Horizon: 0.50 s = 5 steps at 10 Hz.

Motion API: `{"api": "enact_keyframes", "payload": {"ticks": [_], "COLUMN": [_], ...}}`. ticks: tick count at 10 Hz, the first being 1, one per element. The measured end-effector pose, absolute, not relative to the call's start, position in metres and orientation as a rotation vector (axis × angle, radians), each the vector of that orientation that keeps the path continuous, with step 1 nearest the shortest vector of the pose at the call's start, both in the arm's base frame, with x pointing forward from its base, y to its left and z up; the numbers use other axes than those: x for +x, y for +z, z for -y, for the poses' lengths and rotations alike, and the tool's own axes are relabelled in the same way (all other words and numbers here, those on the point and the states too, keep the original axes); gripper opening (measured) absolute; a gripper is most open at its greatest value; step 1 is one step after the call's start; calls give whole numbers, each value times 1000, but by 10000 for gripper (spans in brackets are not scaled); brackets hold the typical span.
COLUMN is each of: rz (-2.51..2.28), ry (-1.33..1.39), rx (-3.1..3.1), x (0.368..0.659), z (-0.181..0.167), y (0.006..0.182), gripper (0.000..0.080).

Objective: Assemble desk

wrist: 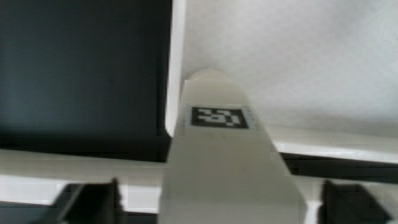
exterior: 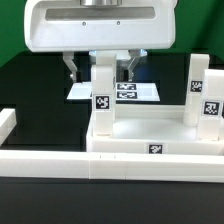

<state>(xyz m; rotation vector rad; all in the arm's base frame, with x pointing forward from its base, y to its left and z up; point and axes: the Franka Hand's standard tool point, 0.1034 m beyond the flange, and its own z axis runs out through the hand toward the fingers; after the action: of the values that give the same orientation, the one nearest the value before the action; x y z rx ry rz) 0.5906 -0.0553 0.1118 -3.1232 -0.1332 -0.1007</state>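
Observation:
The white desk tabletop (exterior: 150,133) lies near the front wall with a tag on its near rim. A white square leg (exterior: 101,95) stands upright at its corner on the exterior view's left, with a tag low on its face. My gripper (exterior: 100,68) hangs straight over this leg, one finger on each side of its top. In the wrist view the leg (wrist: 222,150) runs up between the dark fingers (wrist: 93,200), with a narrow gap on both sides. The gripper (wrist: 222,205) is open and holds nothing. Two more tagged legs (exterior: 198,88) stand at the tabletop's end on the exterior view's right.
The marker board (exterior: 140,92) lies flat on the black table behind the tabletop. The long white border wall (exterior: 50,160) runs along the front and turns back at the exterior view's left.

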Motion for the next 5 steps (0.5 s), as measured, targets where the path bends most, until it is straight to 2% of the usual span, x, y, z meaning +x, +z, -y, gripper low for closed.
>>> {"api": "enact_keyframes", "payload": {"ticks": [1,2,5], "rz": [127,128,94], "ry": [-100,-100,-100], "rx": [-3124,-3124,-3124], "x": [590,591,591], "z": [55,55,56], "y": [112,112,112], "gripper": [381,288,288]}}
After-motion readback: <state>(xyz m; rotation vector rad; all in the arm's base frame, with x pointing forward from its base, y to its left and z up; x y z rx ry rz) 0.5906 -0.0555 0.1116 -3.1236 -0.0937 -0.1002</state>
